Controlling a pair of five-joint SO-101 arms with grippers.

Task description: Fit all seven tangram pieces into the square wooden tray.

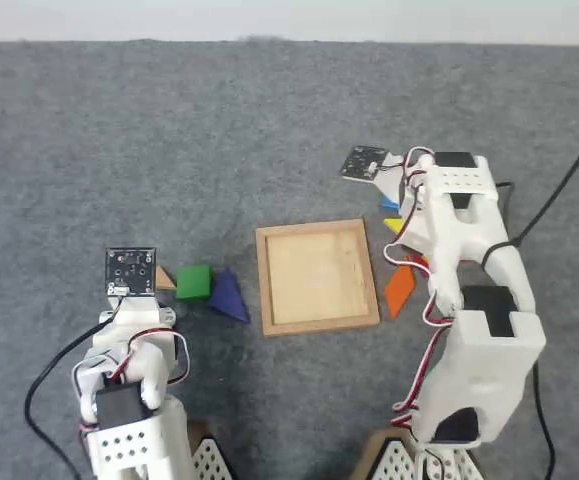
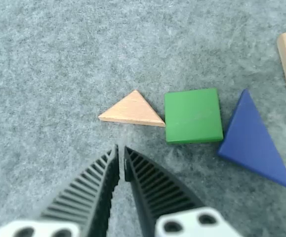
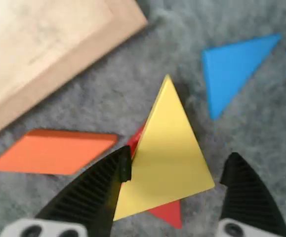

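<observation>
Over on the left, the left gripper [image 2: 120, 153] hangs low over the grey carpet [image 1: 169, 140] with its black ribbed jaws pinched together, tips almost meeting and nothing between them. Just ahead of those tips lies a tan wooden triangle [image 2: 133, 109], flat on the carpet. One of its corners touches the side of a green wooden square [image 2: 192, 115]. Just beside the square is a dark blue wooden triangle [image 2: 251, 140], the last of that little row before the tray.

The square wooden tray [image 1: 262, 280] sits flat in the middle of the carpet, between the two arms (every piece I can pick out lies outside it).

Off the tray's right rim, near its closer corner, rests an orange wooden parallelogram [image 3: 54, 150]. Next to that is a red wooden piece [image 3: 167, 212], mostly covered by a yellow wooden triangle [image 3: 165, 148] lying on top of it. I cannot tell the red one's full shape.

The right gripper [image 3: 180, 165] is down over this pair with its jaws spread wide, one on either side of the yellow triangle. One finger [image 3: 118, 173] is right at its edge and the other stands apart from it.

Beyond the yellow triangle, farther from the arm's base, a light blue wooden triangle [image 3: 231, 64] lies by itself on the carpet.
</observation>
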